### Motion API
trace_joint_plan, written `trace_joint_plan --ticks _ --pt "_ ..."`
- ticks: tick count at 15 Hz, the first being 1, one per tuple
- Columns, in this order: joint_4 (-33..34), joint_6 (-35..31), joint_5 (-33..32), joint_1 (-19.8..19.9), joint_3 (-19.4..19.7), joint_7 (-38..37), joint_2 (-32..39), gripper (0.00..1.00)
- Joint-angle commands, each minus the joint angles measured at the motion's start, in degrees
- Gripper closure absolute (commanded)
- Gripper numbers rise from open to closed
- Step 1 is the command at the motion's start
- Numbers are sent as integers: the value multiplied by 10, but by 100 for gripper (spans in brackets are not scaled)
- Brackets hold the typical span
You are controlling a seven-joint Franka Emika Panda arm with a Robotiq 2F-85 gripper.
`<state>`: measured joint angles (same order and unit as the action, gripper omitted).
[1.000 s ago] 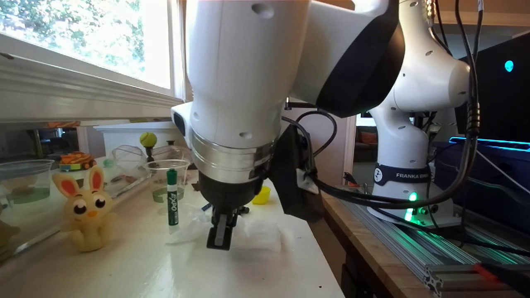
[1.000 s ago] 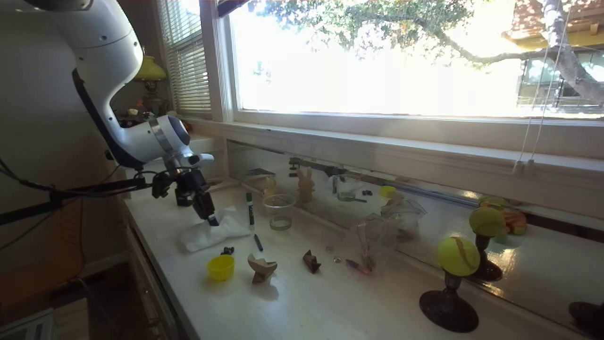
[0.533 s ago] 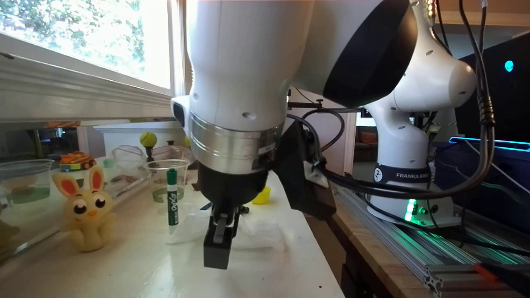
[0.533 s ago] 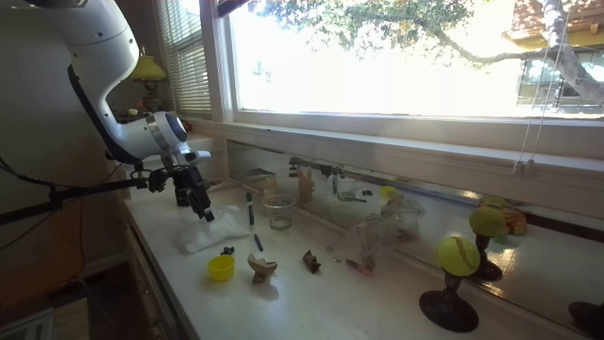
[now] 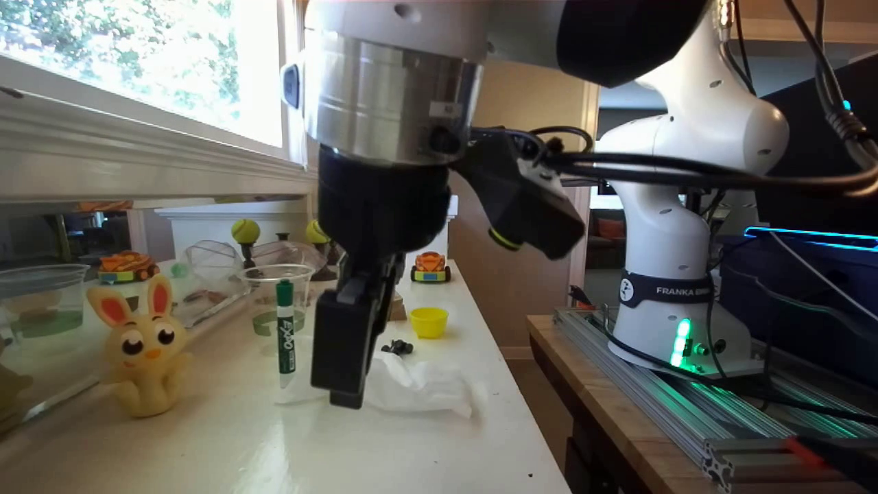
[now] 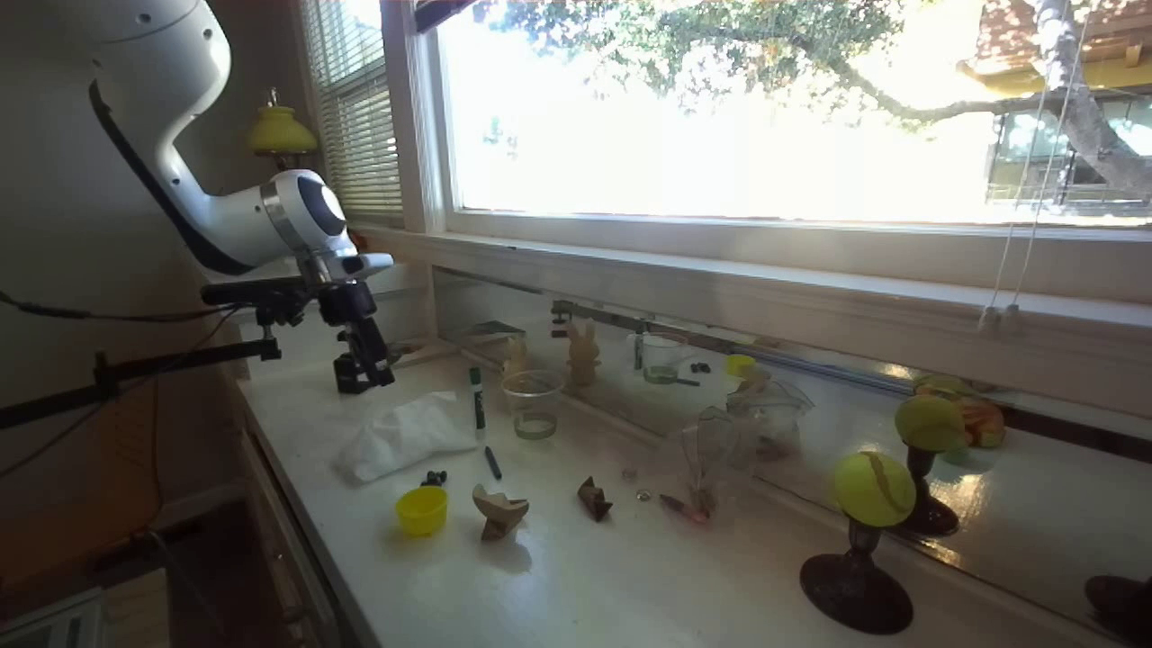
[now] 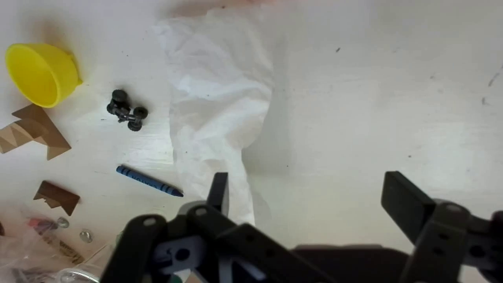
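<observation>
The white crumpled sheet (image 7: pixel 220 94) looks light, floppy and easy to tear, so a soft pinch on the puffed-up fold near its middle seems best. It lies on the tabletop (image 7: pixel 353 118), just beside the blue crayon (image 7: pixel 149 181). The hand (image 7: pixel 304 188) hangs above, fingers wide apart, holding nothing and touching nothing.

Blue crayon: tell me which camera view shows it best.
The wrist view: from above, the blue crayon shows whole and large, with its lettering and pointed tip. In an exterior view it is a small dark stick; in an exterior view where the gripper looms in front, I cannot see it.
</observation>
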<state>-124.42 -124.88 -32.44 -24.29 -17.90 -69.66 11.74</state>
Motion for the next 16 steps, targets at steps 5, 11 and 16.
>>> trace_joint_plan --ticks 5,11,16 --pt "-94 -98 175 67 33 25 -117 0" --pt "-182 -257 230 102 54 -41 -143 0" --pt "-233 -312 240 110 56 -106 -142 0"
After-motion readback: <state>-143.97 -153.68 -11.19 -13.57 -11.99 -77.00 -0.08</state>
